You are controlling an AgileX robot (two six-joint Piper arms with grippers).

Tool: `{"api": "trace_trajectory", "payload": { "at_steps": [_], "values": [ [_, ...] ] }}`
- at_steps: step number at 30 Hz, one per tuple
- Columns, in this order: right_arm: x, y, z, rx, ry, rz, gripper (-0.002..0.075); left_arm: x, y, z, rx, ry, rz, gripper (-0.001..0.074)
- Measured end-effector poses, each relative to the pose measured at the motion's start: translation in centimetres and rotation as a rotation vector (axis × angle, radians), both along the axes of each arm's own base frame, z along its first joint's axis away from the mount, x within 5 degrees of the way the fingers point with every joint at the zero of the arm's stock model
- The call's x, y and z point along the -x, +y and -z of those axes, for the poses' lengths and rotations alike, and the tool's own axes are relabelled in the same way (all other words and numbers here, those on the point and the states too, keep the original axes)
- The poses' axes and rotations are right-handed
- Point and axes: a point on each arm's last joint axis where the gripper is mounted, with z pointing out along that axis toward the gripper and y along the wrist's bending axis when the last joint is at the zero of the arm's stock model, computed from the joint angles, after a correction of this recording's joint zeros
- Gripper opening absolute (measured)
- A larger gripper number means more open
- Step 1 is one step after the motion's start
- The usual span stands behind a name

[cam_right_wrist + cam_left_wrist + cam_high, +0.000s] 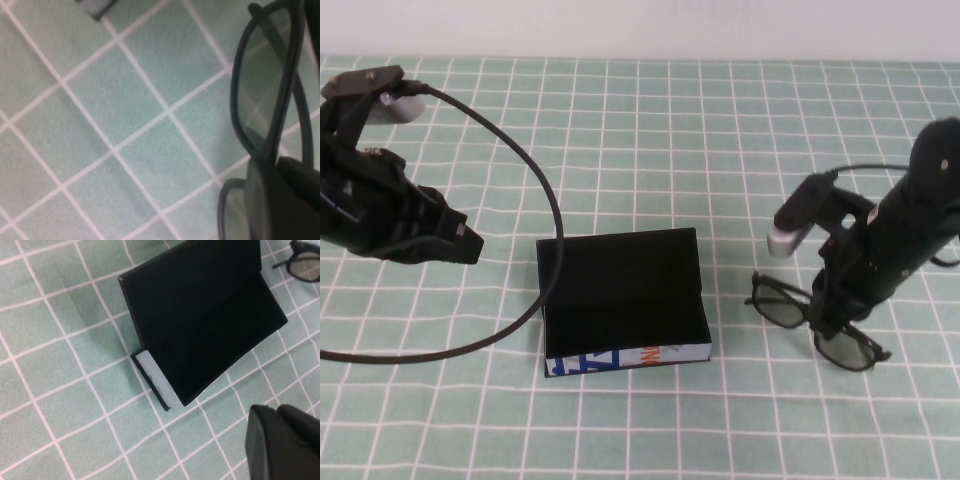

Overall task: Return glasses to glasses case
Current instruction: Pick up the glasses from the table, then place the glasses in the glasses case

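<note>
The right gripper (832,318) was angled steeply down onto the glasses (812,325), at the bridge between the lenses; its jaws were closed on the frame. The glasses were held a little above the green checked cloth (650,110), just right of the glasses case (625,300), apart from it. The case stood open. The left gripper (460,240) was held above the cloth left of the case, jaw state unclear.

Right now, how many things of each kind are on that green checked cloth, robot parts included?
Glasses: 1
Case, lid open: 1
Cable: 1
Left pincer, hovering left of case: 1
Right pincer, down at the glasses: 1
Total: 5
</note>
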Motion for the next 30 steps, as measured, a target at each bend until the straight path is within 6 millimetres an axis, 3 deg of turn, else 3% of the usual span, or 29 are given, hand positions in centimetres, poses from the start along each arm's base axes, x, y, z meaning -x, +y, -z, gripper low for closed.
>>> {"api": "trace_trajectory", "payload": {
  "at_steps": [14, 25, 30],
  "values": [
    [-0.6, 1.8, -4.5, -0.163, 0.008, -0.1, -0.0003, 0.0, 0.0, 0.0, -0.002, -0.003, 0.005, -0.0006],
    [-0.8, 3.4, -10.4, -0.332, -0.04, -0.201, -0.0003, 0.1, 0.0, 0.0, -0.004, 0.001, 0.014, -0.0006],
    [-0.1, 4.4, -11.2, -0.37, -0.032, -0.211, -0.0004, 0.1, 0.0, 0.0, -0.004, -0.001, 0.016, -0.0006]
  ]
}}
